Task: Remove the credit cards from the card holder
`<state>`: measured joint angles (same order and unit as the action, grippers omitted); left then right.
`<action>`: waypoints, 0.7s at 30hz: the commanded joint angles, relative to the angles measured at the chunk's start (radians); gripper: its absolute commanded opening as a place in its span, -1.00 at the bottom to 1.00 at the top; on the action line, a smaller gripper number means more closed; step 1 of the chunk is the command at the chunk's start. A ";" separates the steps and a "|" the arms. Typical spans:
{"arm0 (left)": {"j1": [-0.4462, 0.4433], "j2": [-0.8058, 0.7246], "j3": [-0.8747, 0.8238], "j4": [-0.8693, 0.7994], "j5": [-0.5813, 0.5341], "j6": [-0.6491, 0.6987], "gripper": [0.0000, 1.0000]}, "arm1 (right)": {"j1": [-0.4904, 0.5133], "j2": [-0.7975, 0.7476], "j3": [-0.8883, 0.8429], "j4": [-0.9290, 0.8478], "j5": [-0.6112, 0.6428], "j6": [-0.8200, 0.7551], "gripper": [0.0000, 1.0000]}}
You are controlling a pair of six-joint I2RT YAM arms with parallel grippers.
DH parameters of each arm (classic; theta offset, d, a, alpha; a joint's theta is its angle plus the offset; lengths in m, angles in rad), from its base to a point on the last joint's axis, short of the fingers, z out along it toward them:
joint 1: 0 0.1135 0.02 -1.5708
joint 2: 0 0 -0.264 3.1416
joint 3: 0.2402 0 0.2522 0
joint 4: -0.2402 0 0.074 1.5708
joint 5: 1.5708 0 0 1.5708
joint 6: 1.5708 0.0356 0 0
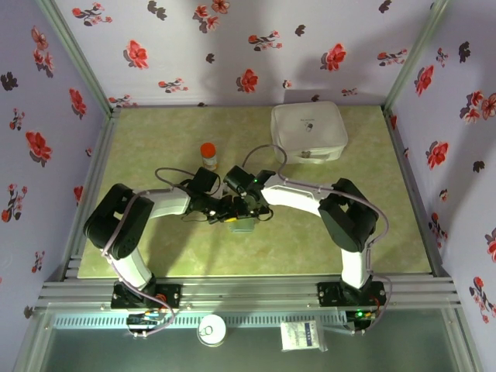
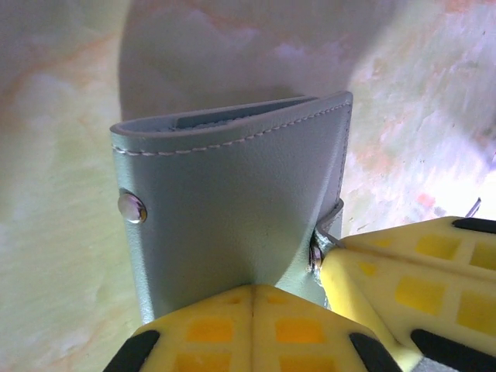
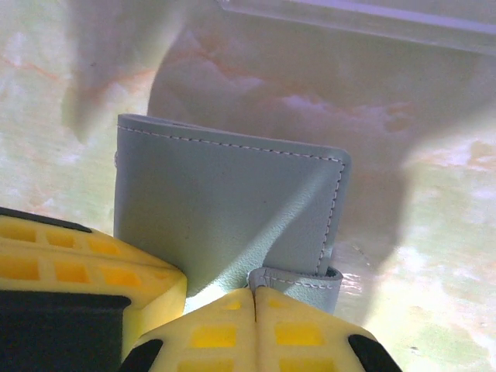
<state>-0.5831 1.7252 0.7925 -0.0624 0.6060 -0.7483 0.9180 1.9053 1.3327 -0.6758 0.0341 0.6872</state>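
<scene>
From above: mid-table, the left gripper (image 1: 221, 211) and right gripper (image 1: 249, 208) meet over the card holder (image 1: 242, 225), a small grey-blue wallet lying on the green marbled table (image 1: 155, 256). Both arms crowd it, so little of it can be made out here. A white rounded box (image 1: 308, 132) and a red-capped bottle (image 1: 208, 153) stand farther back.

Left wrist: the left gripper (image 2: 252, 298) has its yellow fingers pressed together on the lower edge of the card holder (image 2: 232, 201), which is folded, with a snap stud (image 2: 132, 207) on its face. The right gripper's fingers (image 2: 418, 287) come in just beside it. A narrow slot runs along the top edge; whether the credit cards sit inside cannot be told.

Right wrist: the right gripper (image 3: 254, 302) is clamped on the closure strap (image 3: 294, 279) at the card holder's (image 3: 225, 209) lower corner.

The wallet looks light, smooth and pliant, likely to bend or slip under a pull. One arm should probably pin a panel while the other works the strap; thin cards would need an edge grip.
</scene>
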 commanded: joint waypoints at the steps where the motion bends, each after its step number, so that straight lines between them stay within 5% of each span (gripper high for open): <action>1: 0.022 0.091 -0.066 -0.223 -0.257 0.047 -1.00 | -0.018 0.007 0.004 -0.249 0.209 -0.036 -1.00; 8: 0.022 0.085 -0.065 -0.232 -0.261 0.049 -1.00 | -0.014 -0.016 0.016 -0.283 0.259 -0.024 -1.00; 13: 0.019 0.036 -0.045 -0.216 -0.202 0.032 -1.00 | -0.046 -0.081 -0.049 -0.151 0.125 -0.008 -1.00; 21: -0.007 -0.062 0.022 -0.228 -0.166 0.002 -0.85 | -0.082 -0.108 -0.118 0.005 -0.011 0.017 -0.58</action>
<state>-0.5858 1.6768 0.8093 -0.1566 0.5373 -0.7345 0.8448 1.8122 1.2346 -0.7277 0.0761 0.6849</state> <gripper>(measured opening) 0.070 0.206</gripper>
